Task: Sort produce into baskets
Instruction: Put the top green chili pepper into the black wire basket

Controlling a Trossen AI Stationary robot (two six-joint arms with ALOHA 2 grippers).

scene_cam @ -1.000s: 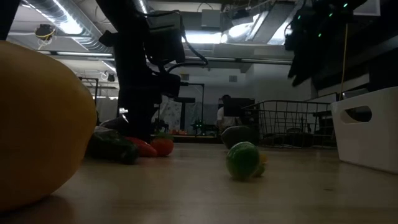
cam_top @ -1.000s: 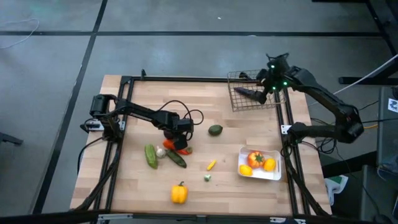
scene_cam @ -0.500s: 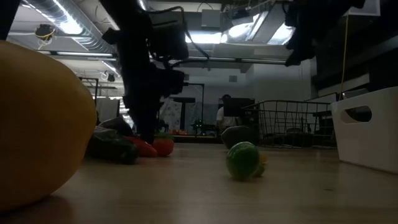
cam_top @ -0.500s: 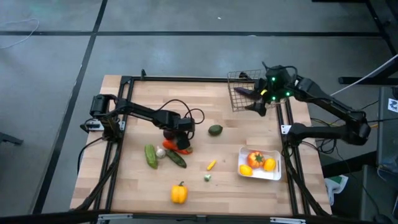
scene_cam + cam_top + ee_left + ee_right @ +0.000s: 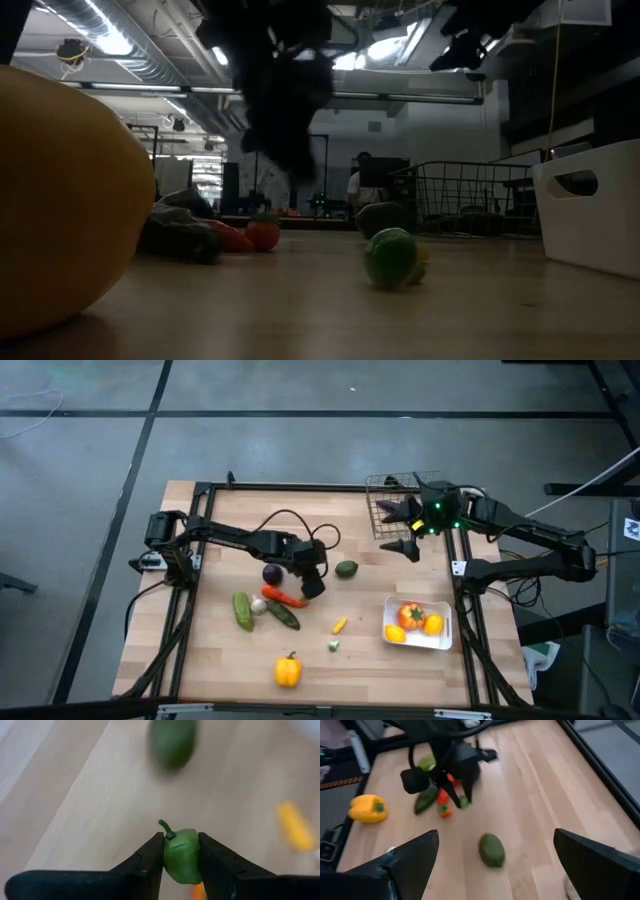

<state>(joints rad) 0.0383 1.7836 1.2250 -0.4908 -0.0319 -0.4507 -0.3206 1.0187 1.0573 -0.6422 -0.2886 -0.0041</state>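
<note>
Two fingers of the left tool [image 5: 181, 851] pinch a small green pepper [image 5: 181, 855] (right tool [image 5: 495, 865] spread wide, holding nothing).

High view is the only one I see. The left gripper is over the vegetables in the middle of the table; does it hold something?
Observer: Yes. The left wrist view shows the left gripper shut on a small green pepper.
Operator: Is it off the wood?
Observer: The low view shows it hanging clear of the tabletop.
Operator: And the right gripper?
Observer: The right wrist view shows the right gripper open, with nothing between its fingers.
</note>
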